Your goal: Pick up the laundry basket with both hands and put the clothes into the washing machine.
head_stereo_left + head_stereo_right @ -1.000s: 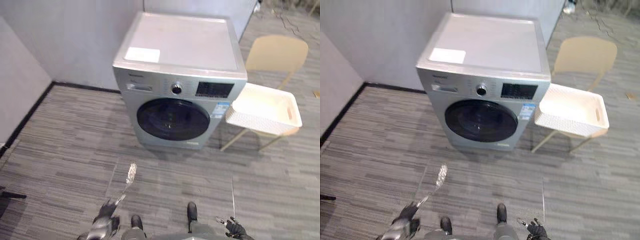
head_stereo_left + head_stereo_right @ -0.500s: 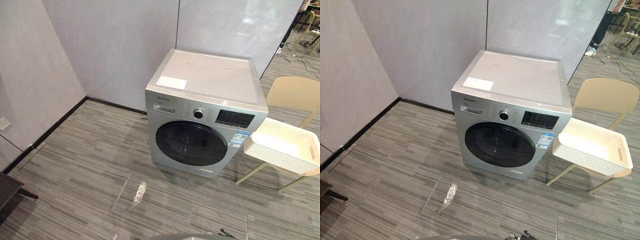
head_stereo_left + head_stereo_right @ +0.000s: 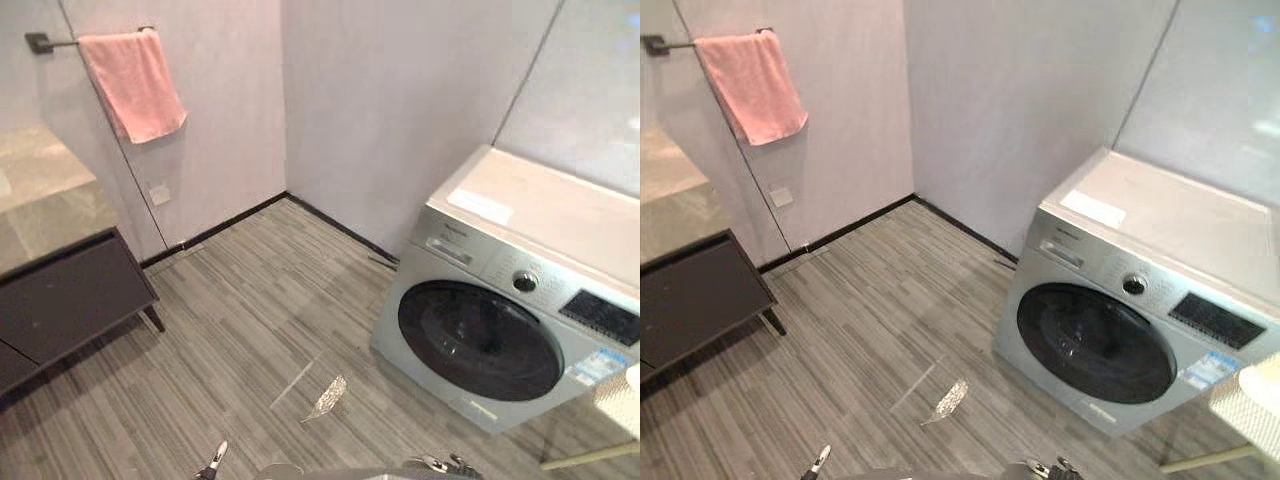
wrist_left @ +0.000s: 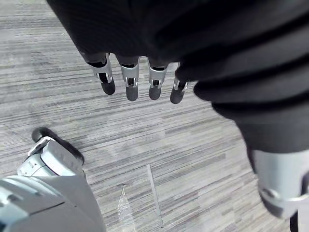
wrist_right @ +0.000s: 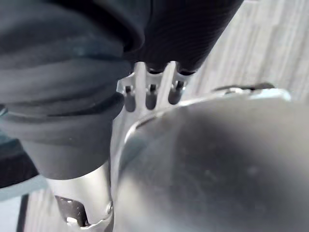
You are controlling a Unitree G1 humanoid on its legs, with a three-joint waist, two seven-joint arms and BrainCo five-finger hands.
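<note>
The robot's head swings up and round to its left, so the whole view shifts; it's the camera that moves, not the things. The washing machine (image 3: 500, 320), dead centre a second ago, now sits off to the right, seen at an angle. The laundry basket (image 3: 1252, 405) has slid to the very right edge, with just a corner of it showing. A pink towel (image 3: 132, 85) on a wall rail and a dark cabinet (image 3: 65, 290) come into view on the left. The left hand (image 3: 213, 462) and right hand (image 3: 440, 464) have sunk to the bottom edge, fingertips barely poking in.
</note>
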